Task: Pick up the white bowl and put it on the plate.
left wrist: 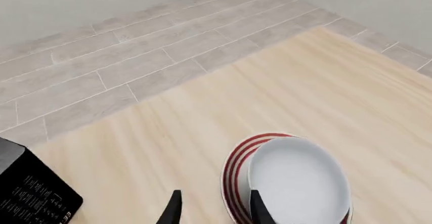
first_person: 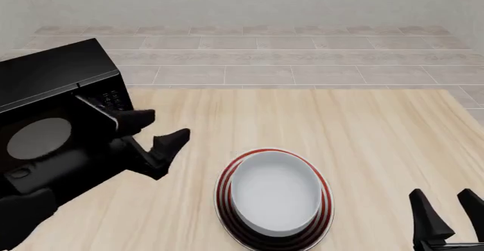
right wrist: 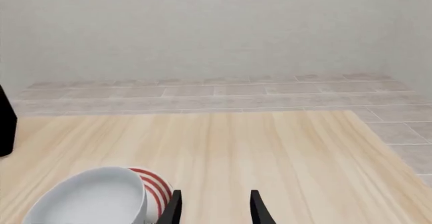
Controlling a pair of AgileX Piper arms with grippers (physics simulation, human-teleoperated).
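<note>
- Desk (first_person: 378, 132): pale wood grain, light beige, streaks running away from the arms' side; far edge straight, right far corner visible in the right wrist view.
- Floor (first_person: 264, 64) beyond the desk: grey-beige rectangular tiles in staggered rows, thin pale grout lines.
- Wall (first_person: 250, 1) behind the floor: plain off-white, unmarked.
- White bowl (first_person: 274, 191): seated on the plate, near edge of the desk, about mid-width in the front view; plain glossy interior, upright.
- Plate (first_person: 226, 177): flat on the desk under the bowl; concentric red rings exposed as a crescent around the bowl, widest at the near side in the front view.
- Microwave (first_person: 53, 120): black, at the far-left of the desk, door with a round grey window, small control panel on its right end.
- Writing: rows of tiny white characters on the microwave panel (left wrist: 34, 198) in the left wrist view; too small to read. No brand legible.
- Left claw (first_person: 155, 132): hanging above the desk just left of the plate, in front of the microwave; fingers spread, nothing between them, clear of the bowl.
- Right claw (first_person: 446, 208): at the near-right corner of the front view, well apart from the plate; fingers spread, gripping nothing.
- Left wrist view: one fingertip (left wrist: 260, 211) overlapping the plate rim in the picture; contact not determinable.
</note>
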